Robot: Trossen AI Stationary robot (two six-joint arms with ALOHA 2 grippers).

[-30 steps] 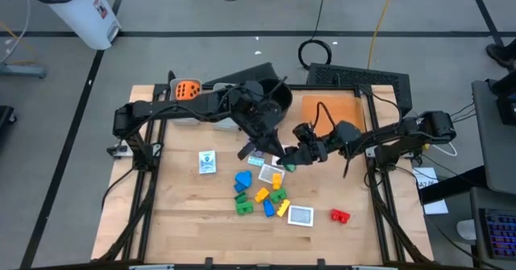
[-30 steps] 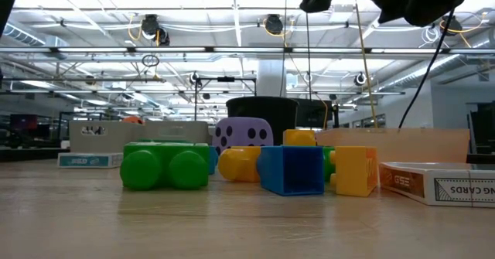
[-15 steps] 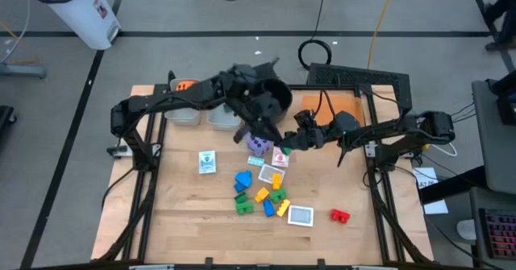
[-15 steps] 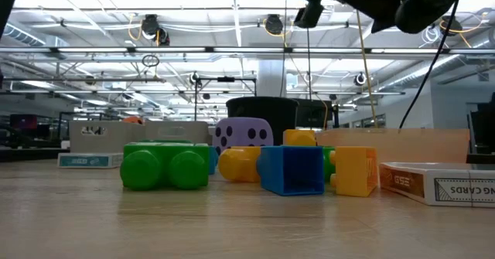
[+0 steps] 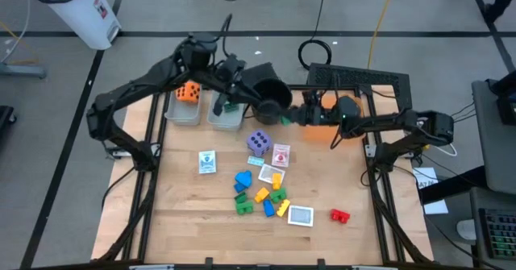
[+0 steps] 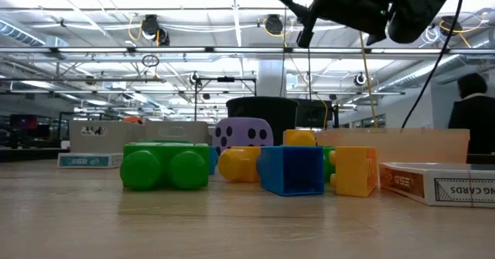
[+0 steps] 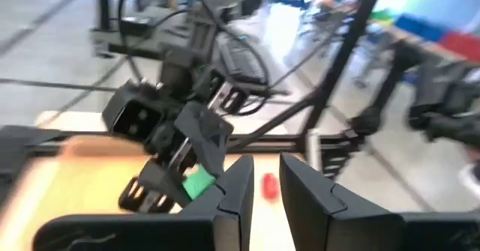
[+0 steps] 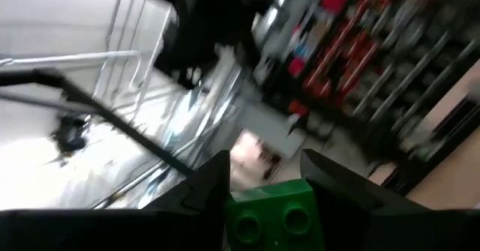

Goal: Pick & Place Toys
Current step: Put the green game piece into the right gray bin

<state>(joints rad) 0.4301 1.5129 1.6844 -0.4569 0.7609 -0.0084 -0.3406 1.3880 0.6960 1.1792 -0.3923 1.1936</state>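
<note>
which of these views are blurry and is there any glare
Both wrist views are motion-smeared, though the green block between the right gripper's fingers stays readable; the low view is sharp on the blue block, with bright ceiling lights behind; the high view is sharp and evenly lit.

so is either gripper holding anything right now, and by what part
The right gripper pinches a small green studded plastic block by its two opposite sides. The left gripper shows nothing between its nearly closed fingers.
</note>
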